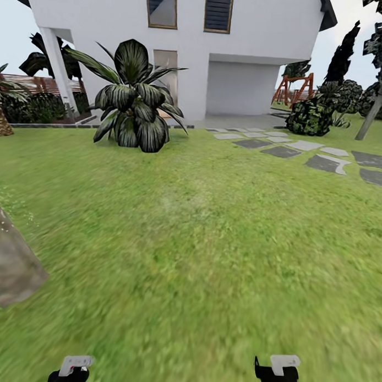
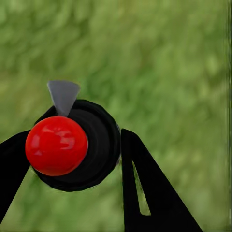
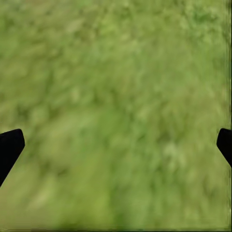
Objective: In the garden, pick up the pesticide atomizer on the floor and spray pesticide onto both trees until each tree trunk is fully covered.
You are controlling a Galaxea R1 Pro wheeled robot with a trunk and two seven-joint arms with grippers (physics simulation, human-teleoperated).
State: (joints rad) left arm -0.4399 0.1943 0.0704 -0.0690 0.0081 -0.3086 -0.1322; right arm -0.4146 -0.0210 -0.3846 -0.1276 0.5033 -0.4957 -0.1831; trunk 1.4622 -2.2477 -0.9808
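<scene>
The pesticide atomizer [image 2: 92, 145] is a round black body with a glossy red ball on top and a small grey nozzle. My left gripper [image 2: 72, 147] is shut on it, one black finger on each side, above the grass. My right gripper [image 3: 118, 145] is open and holds nothing, with its two fingertips far apart over the lawn. Both grippers sit low at the front in the head view, the left gripper [image 1: 74, 370] and the right gripper [image 1: 278, 371]. A thick grey-beige mottled tree trunk [image 1: 9, 264] rises from the grass close by on my left, with its crown out of view.
The green lawn [image 1: 200, 230] stretches ahead to a white house [image 1: 240, 44]. A low broad-leaved plant [image 1: 133, 101] stands ahead left. Grey stepping stones [image 1: 324, 160] run across the right. Dark bushes [image 1: 312, 115] and a thin slanted trunk [image 1: 371, 117] stand at the far right.
</scene>
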